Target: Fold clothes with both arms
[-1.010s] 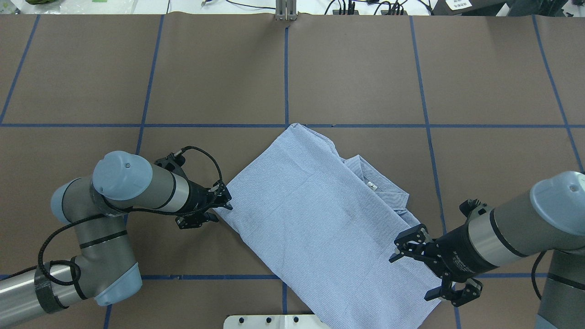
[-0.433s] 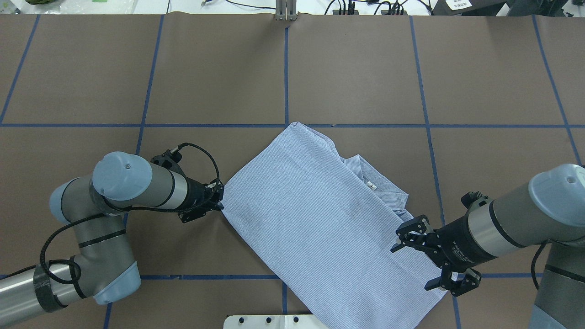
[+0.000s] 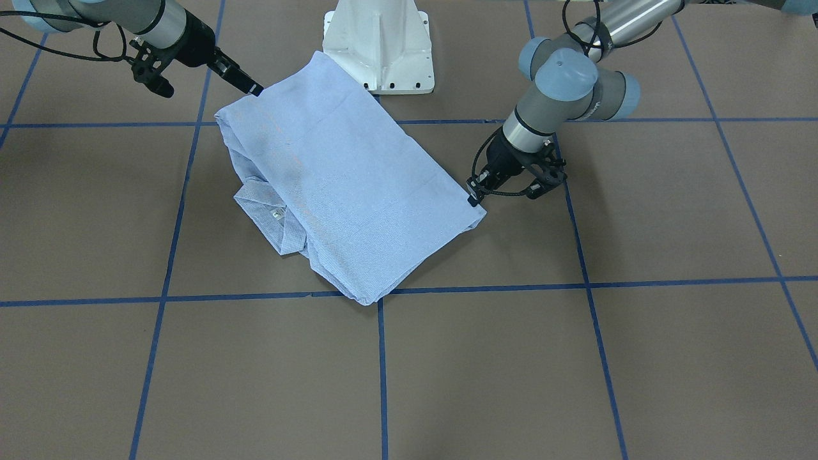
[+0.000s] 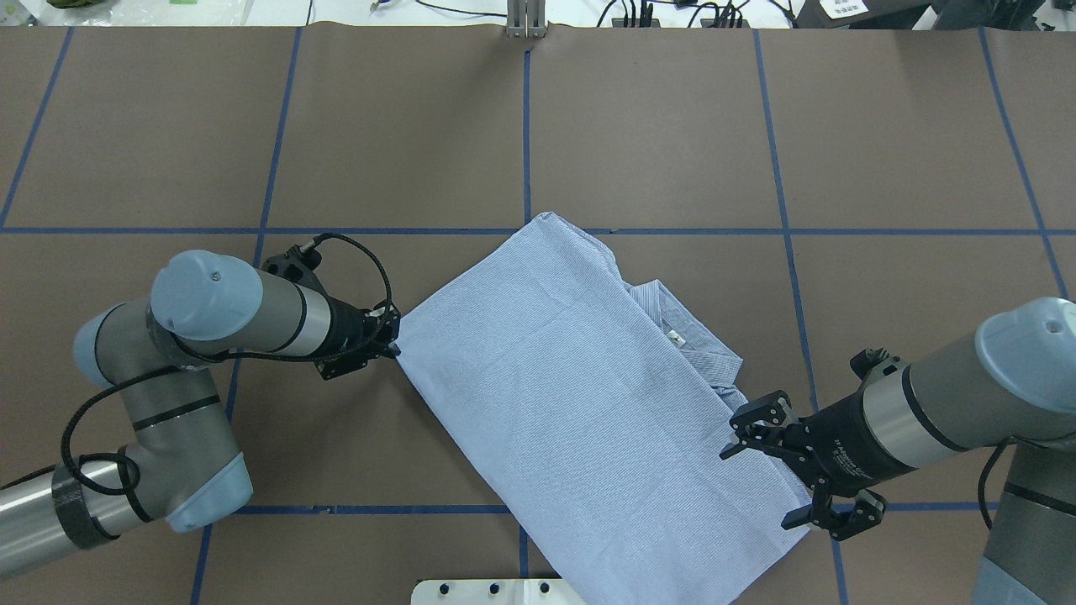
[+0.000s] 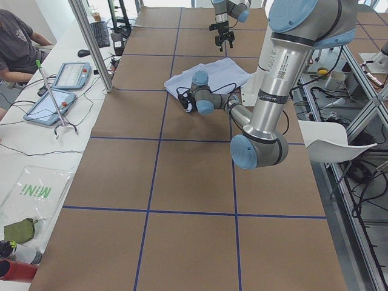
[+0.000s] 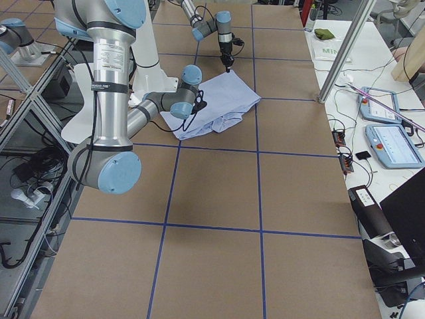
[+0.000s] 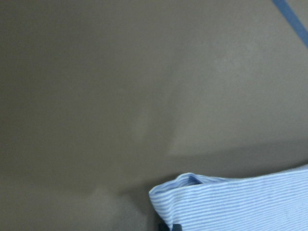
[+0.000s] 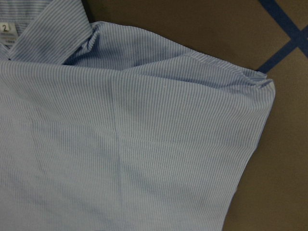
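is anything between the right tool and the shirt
Nothing visible does. The right tool hangs open right at the shirt's edge, with only bare table beside it. The left tool looks shut on the opposite corner.

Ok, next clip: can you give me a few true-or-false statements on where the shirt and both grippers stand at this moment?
1. The shirt lies folded on the table with its collar label showing. True.
2. The right gripper is shut on the collar. False: its fingers are spread open at the shirt's side edge, apart from the collar.
3. The left gripper is shut on a corner of the shirt. True.
4. The shirt sits wholly inside one taped square. False: it lies across several blue tape lines.
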Motion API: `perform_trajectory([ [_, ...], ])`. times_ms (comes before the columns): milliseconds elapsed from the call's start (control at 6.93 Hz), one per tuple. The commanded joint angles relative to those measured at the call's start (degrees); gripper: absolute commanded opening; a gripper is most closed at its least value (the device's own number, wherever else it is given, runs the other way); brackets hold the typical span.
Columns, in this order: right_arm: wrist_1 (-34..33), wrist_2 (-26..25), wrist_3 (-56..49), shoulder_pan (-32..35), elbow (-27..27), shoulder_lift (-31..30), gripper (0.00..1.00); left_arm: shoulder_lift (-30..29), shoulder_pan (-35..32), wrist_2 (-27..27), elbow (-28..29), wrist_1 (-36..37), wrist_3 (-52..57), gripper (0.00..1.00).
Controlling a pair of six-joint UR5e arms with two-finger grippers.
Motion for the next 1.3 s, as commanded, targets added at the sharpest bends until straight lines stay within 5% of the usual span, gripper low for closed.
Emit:
perform_trajectory([
  [0,0.0,0.0,0.0,-0.1,-0.7,0.7,1.00,-10.8,-7.1,-0.1,13.5,-0.5,7.6,0.00],
  [289,0.0,-1.3,0.0,2.0,-5.7,7.8,1.00,-22.4,-12.2,0.0,26.6,-1.1,13.7,0.00],
  [433,0.1,-5.0,0.1,1.8,-6.6,9.8,1.00,-25.1,-12.8,0.1,31.4,-4.0,14.3,0.32],
  [577,0.1,-10.7,0.1,0.4,-7.0,11.3,1.00,-25.1,-13.2,0.3,31.6,-4.9,14.8,0.47],
  [866,-0.3,-26.2,0.4,-8.9,-7.1,11.3,1.00,-20.7,-13.5,-0.6,23.8,-4.3,14.5,0.47],
  [1154,-9.2,-44.5,1.0,-19.0,-7.0,13.5,1.00,-15.2,-13.8,-3.6,16.5,-2.9,14.4,0.47],
])
